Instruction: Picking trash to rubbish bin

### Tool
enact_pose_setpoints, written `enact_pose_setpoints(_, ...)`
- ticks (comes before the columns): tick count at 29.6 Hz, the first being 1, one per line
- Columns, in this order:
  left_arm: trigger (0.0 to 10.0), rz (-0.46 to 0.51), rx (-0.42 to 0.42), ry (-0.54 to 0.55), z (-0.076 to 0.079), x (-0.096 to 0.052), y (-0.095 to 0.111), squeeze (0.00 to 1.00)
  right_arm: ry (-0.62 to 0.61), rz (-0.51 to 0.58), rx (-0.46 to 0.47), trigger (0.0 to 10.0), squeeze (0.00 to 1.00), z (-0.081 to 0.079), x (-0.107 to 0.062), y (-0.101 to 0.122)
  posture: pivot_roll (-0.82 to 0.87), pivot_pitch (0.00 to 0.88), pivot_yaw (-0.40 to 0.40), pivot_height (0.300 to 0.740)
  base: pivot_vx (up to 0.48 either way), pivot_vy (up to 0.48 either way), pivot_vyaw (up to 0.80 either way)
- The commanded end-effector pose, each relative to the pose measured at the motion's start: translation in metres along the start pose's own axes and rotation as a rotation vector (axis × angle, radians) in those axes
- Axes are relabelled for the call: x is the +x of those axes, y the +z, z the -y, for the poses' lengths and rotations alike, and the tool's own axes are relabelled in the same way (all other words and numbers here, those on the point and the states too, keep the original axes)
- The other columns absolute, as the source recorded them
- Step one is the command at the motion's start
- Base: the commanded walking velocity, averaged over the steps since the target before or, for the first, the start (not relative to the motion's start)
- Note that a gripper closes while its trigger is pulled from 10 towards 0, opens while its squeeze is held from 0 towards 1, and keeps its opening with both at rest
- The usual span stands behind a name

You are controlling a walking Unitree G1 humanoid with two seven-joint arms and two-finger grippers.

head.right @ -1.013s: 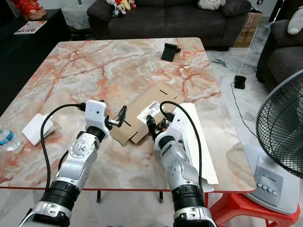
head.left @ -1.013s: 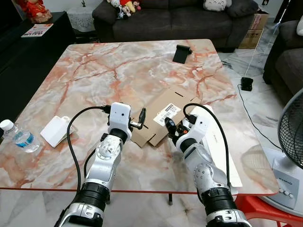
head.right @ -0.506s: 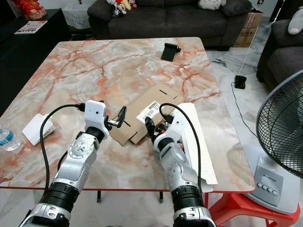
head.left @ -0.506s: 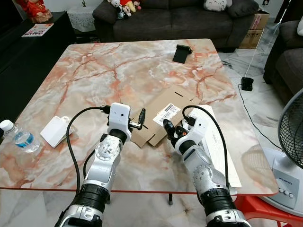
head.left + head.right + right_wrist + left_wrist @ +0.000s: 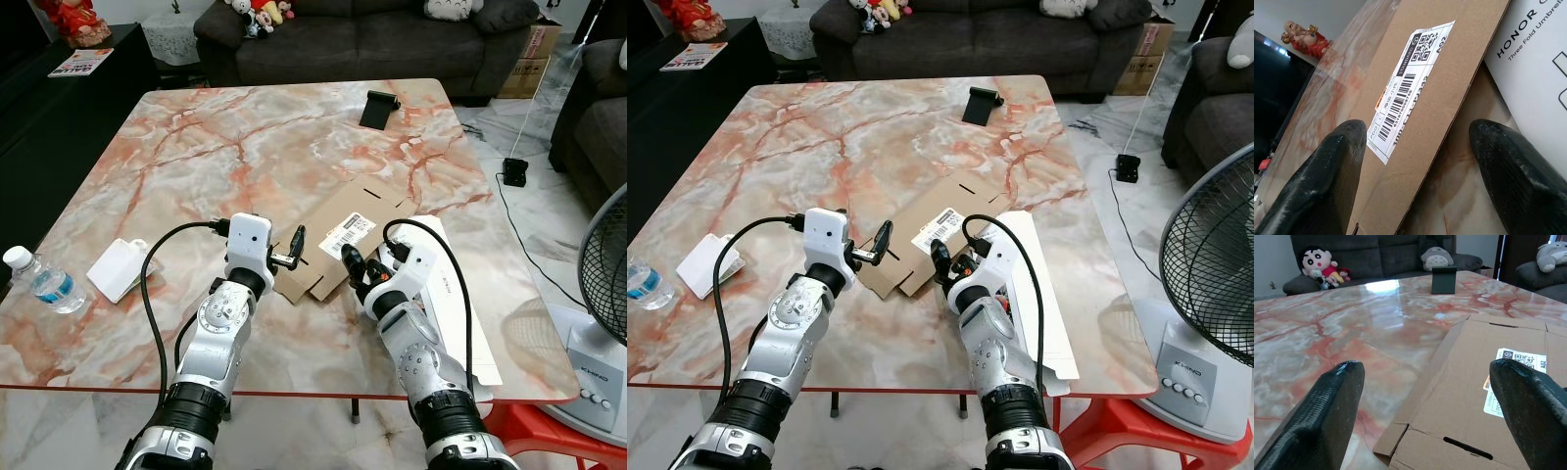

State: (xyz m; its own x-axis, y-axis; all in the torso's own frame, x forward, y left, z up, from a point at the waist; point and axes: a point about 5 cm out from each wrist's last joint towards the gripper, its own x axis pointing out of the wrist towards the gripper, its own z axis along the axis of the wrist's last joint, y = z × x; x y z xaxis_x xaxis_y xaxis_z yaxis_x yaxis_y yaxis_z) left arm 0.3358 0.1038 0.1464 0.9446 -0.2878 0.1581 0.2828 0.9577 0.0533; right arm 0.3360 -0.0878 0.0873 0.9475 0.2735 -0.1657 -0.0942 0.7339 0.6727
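A flattened brown cardboard box point(image 5: 333, 211) with a white shipping label point(image 5: 351, 227) lies near the middle of the marble table point(image 5: 245, 147). My left gripper point(image 5: 292, 249) hovers open just over the cardboard's left near corner; in the left wrist view its fingers point(image 5: 1327, 416) spread wide above the cardboard point(image 5: 1474, 421). My right gripper point(image 5: 351, 260) is open at the cardboard's right near edge, beside the label. In the right wrist view its fingers point(image 5: 1337, 166) straddle that edge and the label point(image 5: 1405, 88). Neither gripper holds anything.
A flat white umbrella box point(image 5: 453, 294) lies right of the cardboard, partly under my right arm. A white packet point(image 5: 116, 269) and a water bottle point(image 5: 44, 286) sit at the table's left edge. A black stand point(image 5: 377, 108) is far back. A fan point(image 5: 607, 264) stands at right.
The view has shifted slightly. Both grippers stay open in nearly the same place at the cardboard's near edge.
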Motion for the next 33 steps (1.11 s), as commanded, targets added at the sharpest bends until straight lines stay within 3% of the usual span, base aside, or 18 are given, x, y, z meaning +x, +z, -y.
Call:
enact_pose_setpoints(1, 10.0, 0.0, 0.0, -0.003, -0.001, -0.002, 0.001, 0.0, 0.062, -0.05, 0.06, 10.0, 0.0, -0.031, 0.009, -0.017, 0.15, 0.13, 0.062, 0.74, 0.0, 0.0, 0.0)
enact_pose_setpoints(33, 10.0, 0.003, -0.007, -0.004, 0.003, -0.002, 0.004, 0.0, 0.107, -0.014, 0.063, 10.0, 0.0, -0.047, 0.023, -0.005, 0.16, 0.127, 0.05, 0.74, 0.0, 0.0, 0.0)
